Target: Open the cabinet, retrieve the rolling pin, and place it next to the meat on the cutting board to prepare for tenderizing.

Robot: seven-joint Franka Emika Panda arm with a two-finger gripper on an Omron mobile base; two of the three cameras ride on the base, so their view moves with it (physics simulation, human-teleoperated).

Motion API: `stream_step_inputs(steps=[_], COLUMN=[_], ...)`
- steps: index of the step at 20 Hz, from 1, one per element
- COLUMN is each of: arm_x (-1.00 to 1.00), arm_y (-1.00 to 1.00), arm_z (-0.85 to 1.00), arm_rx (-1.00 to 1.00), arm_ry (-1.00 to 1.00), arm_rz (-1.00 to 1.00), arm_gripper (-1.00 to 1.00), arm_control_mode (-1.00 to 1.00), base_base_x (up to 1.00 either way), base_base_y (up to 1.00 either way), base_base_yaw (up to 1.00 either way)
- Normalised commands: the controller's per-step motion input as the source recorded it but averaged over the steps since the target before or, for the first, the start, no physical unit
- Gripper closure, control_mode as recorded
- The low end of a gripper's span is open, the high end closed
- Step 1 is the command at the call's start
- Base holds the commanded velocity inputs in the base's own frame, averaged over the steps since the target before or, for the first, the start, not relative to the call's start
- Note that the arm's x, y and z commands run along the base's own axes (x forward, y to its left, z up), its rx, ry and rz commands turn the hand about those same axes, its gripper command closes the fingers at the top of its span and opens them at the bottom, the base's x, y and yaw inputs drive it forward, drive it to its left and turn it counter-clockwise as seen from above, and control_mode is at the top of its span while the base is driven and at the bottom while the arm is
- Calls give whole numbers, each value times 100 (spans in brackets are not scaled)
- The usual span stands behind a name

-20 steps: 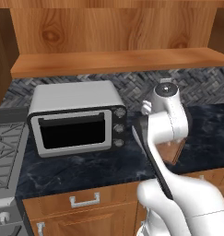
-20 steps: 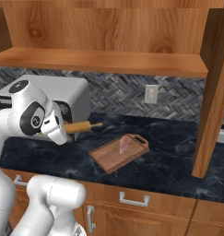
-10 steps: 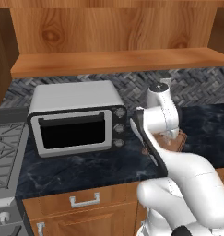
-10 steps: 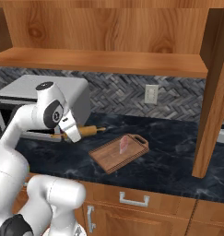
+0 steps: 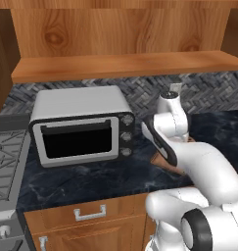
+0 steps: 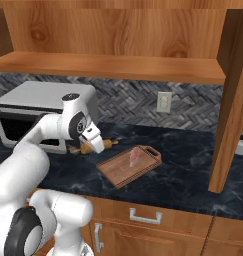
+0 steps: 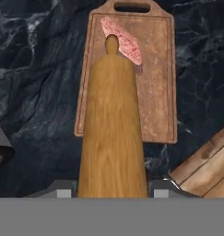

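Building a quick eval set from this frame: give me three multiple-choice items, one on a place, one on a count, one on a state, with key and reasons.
1. Where does the meat lie?
A. on the cutting board
B. on the bare counter
C. on the toaster oven

2. How many knobs does the toaster oven front show?
A. one
B. three
C. five

3. What is the state of the rolling pin?
A. lying on the board
B. on the cabinet shelf
C. held in the gripper

Key: 1 A, the slab rests near the board's handle end; 2 B, three dials stacked beside the door; 3 C, the pin runs out from between the fingers, above the counter.
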Motion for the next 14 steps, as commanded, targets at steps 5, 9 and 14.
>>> stream_step_inputs(steps=[5, 9, 14], arm_x=[31, 35, 43], arm_y=[-25, -31, -30], arm_z=[-43, -43, -48], arm_rx=[0, 1, 1], arm_ry=[1, 0, 0], arm_rz=[18, 18, 18], arm_gripper=[100, 100, 100], arm_control_mode=[-100, -100, -100], base_base_x=[0, 0, 0], base_base_y=[0, 0, 0], base_base_yaw=[0, 0, 0])
